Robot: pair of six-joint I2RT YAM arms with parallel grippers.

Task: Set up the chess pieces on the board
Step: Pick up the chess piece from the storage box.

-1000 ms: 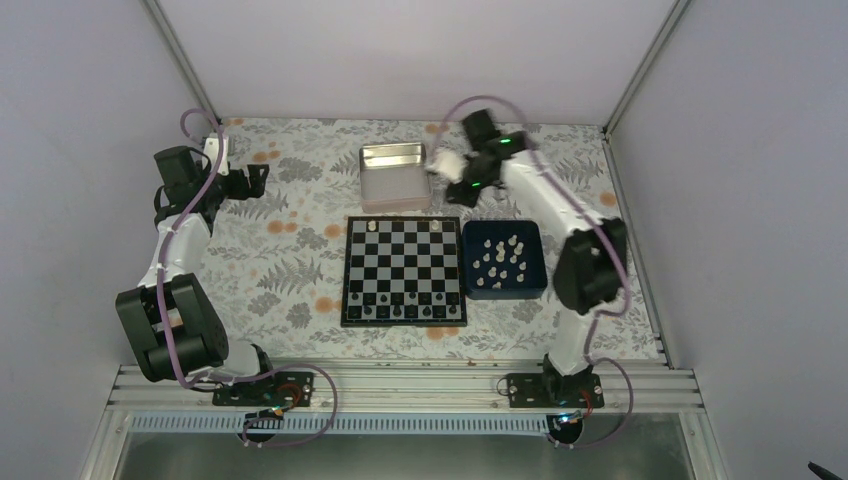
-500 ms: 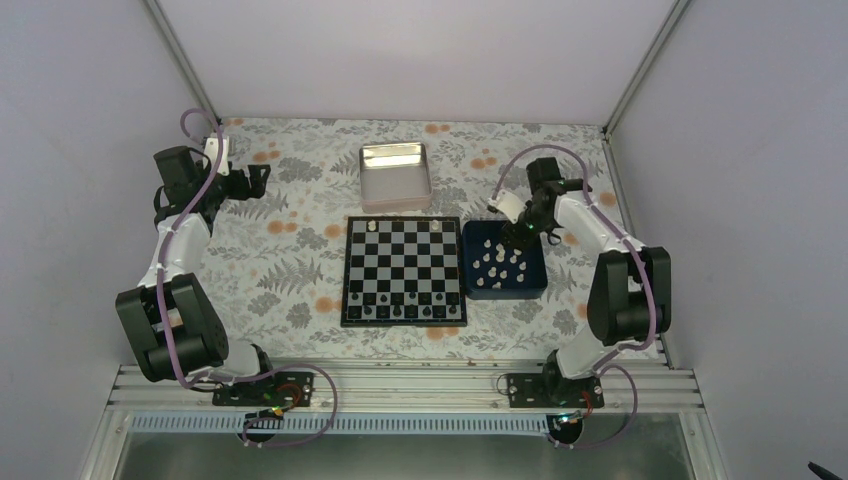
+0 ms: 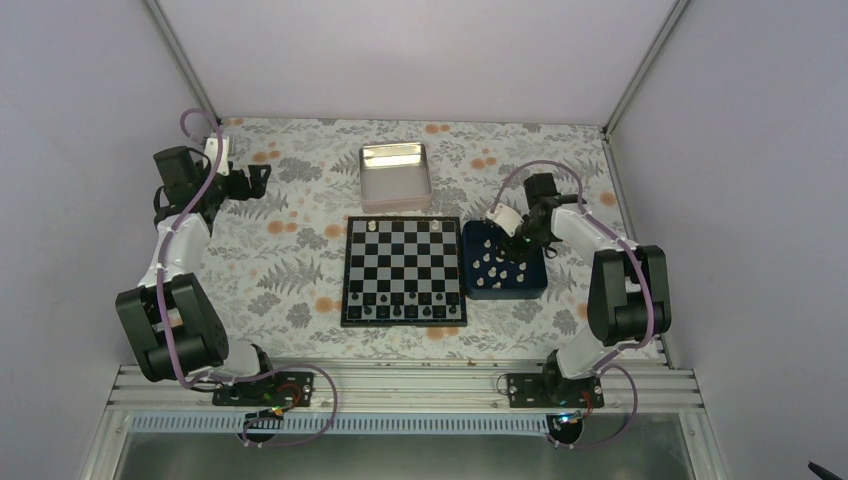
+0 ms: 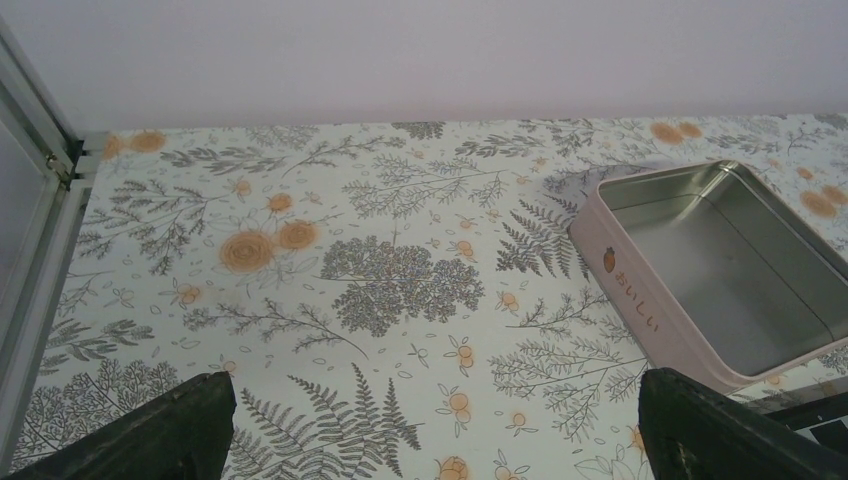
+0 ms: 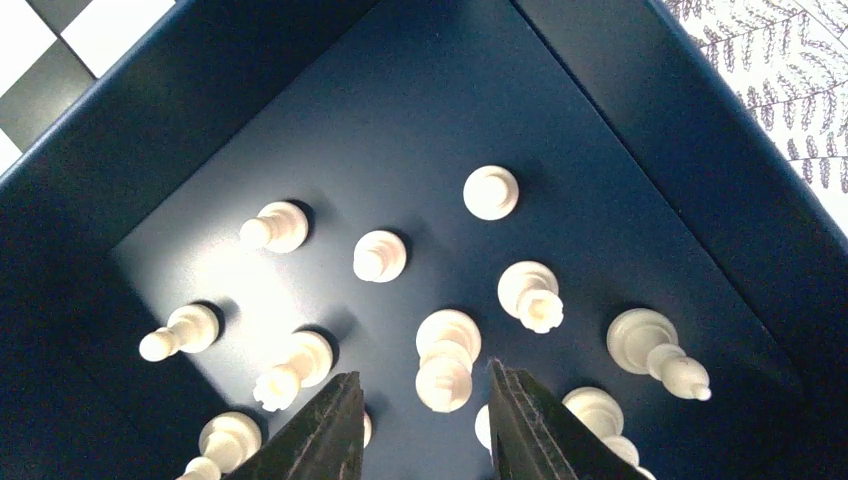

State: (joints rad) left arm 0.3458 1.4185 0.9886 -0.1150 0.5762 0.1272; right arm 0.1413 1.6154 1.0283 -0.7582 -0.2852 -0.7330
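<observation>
Two tiny cream chess pieces [image 3: 372,226] stand on the black-and-white chequered board's [image 3: 404,262] far row; the rest wait in the dark blue square tray [image 3: 503,290] at its right, right jaws released astride one, left jaws gaping empty.

Robot lab enclosure, aluminium frame [image 3: 400,385], white walls [image 3: 420,60]

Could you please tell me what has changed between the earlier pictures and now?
The right gripper swung from beside the metal tin toward the near side and down into the blue tray. Its open jaws now straddle a white chess piece, not gripped yet. The left gripper and the board stayed put.
</observation>
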